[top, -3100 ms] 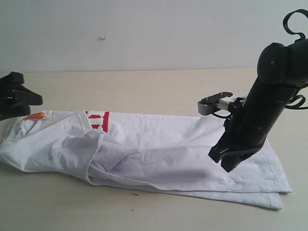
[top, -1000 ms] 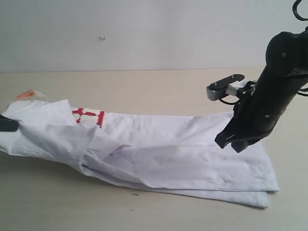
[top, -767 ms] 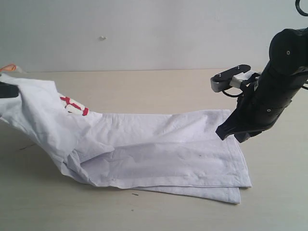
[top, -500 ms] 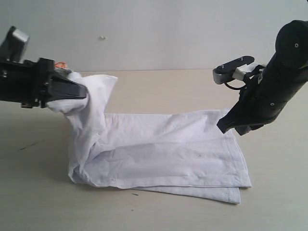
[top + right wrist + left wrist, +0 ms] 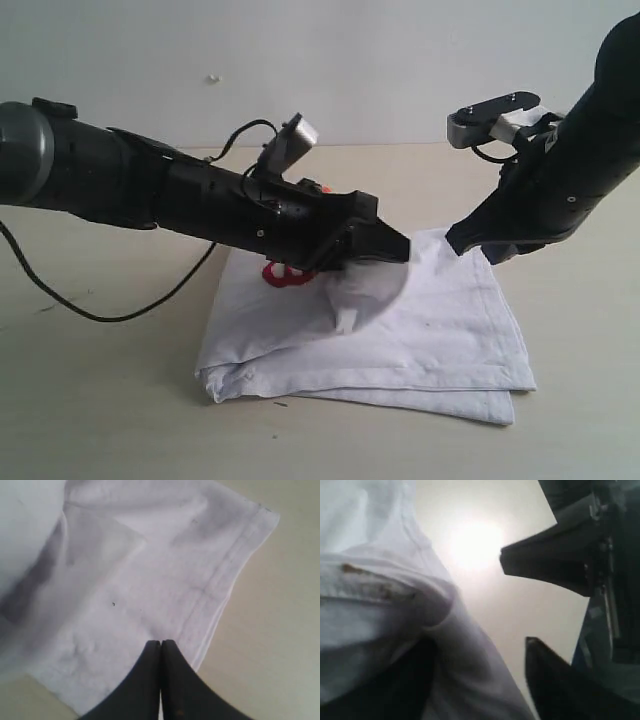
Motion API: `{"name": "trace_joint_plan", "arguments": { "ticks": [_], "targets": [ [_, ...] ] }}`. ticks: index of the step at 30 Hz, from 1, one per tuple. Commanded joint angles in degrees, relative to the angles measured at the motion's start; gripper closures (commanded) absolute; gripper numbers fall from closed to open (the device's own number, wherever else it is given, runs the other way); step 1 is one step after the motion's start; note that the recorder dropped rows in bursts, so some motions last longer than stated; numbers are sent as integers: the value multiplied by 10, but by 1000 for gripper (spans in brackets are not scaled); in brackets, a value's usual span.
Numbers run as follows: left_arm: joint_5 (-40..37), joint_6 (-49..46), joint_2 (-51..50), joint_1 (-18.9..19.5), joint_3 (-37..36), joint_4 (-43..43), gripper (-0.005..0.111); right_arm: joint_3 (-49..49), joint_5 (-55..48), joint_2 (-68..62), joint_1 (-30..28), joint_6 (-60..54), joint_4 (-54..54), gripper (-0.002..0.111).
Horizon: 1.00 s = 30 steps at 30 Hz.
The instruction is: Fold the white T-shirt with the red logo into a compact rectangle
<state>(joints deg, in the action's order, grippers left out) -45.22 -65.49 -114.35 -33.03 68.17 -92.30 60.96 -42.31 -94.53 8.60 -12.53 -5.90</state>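
Observation:
The white T-shirt (image 5: 430, 340) lies on the table (image 5: 120, 420), doubled over into a short stack. My left gripper (image 5: 395, 248) has reached across the middle and holds the bunched collar end above the lower layers. In the left wrist view the cloth (image 5: 380, 605) fills the left side. A bit of the red logo (image 5: 285, 275) shows under the left arm. My right gripper (image 5: 470, 245) is shut and empty. Its tips (image 5: 161, 642) sit over the shirt (image 5: 125, 580) close to the hem corner.
A black cable (image 5: 100, 315) from the left arm trails across the table on the left. The pale wall stands behind the table's far edge (image 5: 400, 145). The right arm's wrist camera (image 5: 495, 112) sticks out above the shirt's far corner.
My left gripper has swung from the far left to right of the middle, carrying the collar end over the rest of the shirt. The right gripper has stayed by the hem corner.

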Motion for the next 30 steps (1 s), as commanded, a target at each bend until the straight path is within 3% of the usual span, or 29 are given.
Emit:
{"name": "trace_joint_plan", "arguments": {
  "ticks": [1, 7, 10, 14, 18, 23, 30],
  "targets": [
    [-19, 45, 1, 9, 12, 26, 28, 0, 6, 7, 0, -4, -2, 108],
    [-72, 45, 4, 79, 14, 68, 55, 0, -18, 3, 0, -30, -22, 108],
    [-125, 72, 4, 120, 14, 135, 56, 0, -13, -3, 0, -115, -199, 108],
    [-100, 126, 3, 127, 13, 275, 56, 0, -64, -13, 0, -298, -409, 108],
    [-78, 148, 3, 127, 13, 309, 56, 0, -66, -45, 0, -342, -498, 108],
    [-55, 154, 2, 123, 13, 332, 56, 0, -64, -110, 42, -404, -524, 108],
    [-61, 165, -13, 123, 13, 336, 56, 0, 135, -149, 81, -318, -473, 108]
  ]
}}
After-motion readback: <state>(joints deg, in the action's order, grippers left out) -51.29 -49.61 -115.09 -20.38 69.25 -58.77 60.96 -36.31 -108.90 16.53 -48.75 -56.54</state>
